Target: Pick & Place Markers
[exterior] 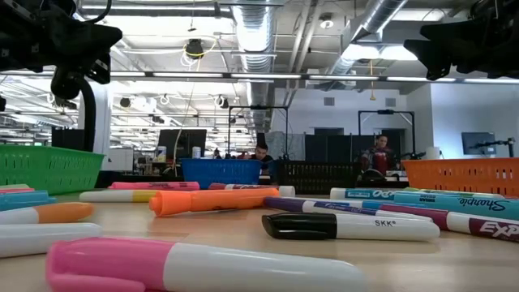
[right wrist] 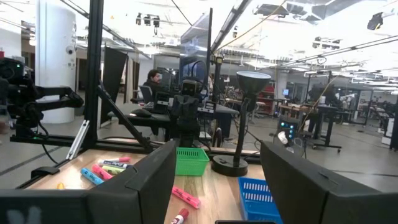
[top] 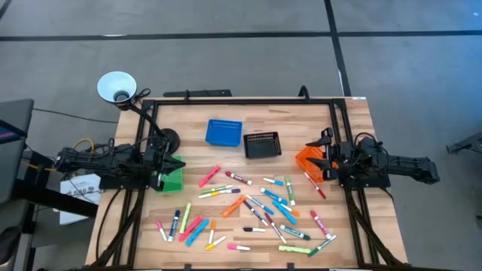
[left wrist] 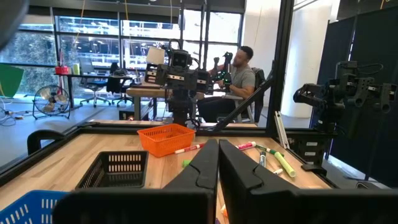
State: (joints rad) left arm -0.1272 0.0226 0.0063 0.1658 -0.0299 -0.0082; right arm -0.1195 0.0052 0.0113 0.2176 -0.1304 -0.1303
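Many markers (top: 256, 207) lie flat and scattered over the near middle of the wooden table, with caps in pink, green, blue, orange, red and black. The low view shows them close up, among them an orange marker (exterior: 212, 199) and a black-capped one (exterior: 349, 225). My left gripper (top: 175, 160) hangs shut at the table's left, above the green bin (top: 172, 178); its fingers (left wrist: 208, 171) are pressed together. My right gripper (top: 315, 153) hangs open at the table's right, above the orange bin (top: 309, 162), with nothing between its fingers (right wrist: 155, 180).
A blue bin (top: 224, 132) and a black bin (top: 262, 144) stand at the far middle of the table. A desk lamp (top: 117, 86) rises from its base (top: 167, 139) at the far left. A dark frame (top: 241, 100) runs along the table's edges. People sit in the room beyond the table.
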